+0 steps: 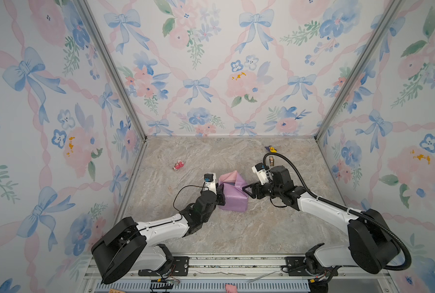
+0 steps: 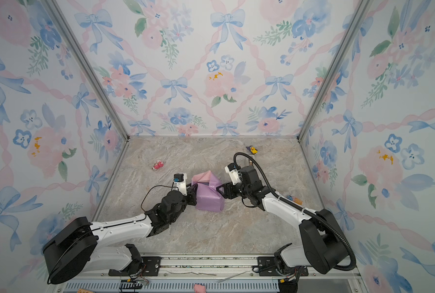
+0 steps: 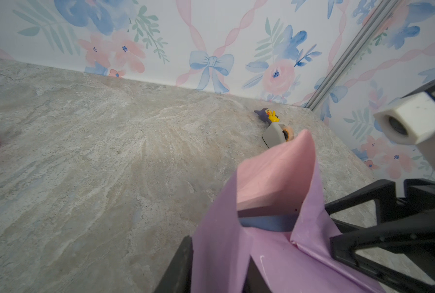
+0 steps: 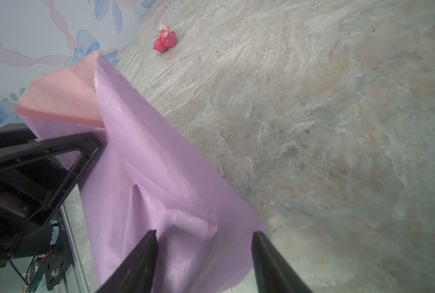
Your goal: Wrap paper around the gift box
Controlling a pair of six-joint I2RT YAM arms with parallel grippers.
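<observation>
Two grippers at opposite sides of the gift box [image 3: 267,223], near the middle of the marble table [image 1: 236,228] and swathed in the paper [image 1: 233,200], lilac face outward, with a pink-faced flap raised at the far end over a sliver of bare navy. Left gripper [image 1: 220,194]: fingers slightly parted about a fold of paper. Right gripper [image 1: 247,190]: fingers wide apart, tips at the wrapped right wall; grey tape dispenser [image 3: 275,134] well behind.

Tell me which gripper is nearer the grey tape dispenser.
Right. The right gripper is at the paper's right side, just before the tape dispenser; the left gripper is on the paper's left side, farther off.
</observation>
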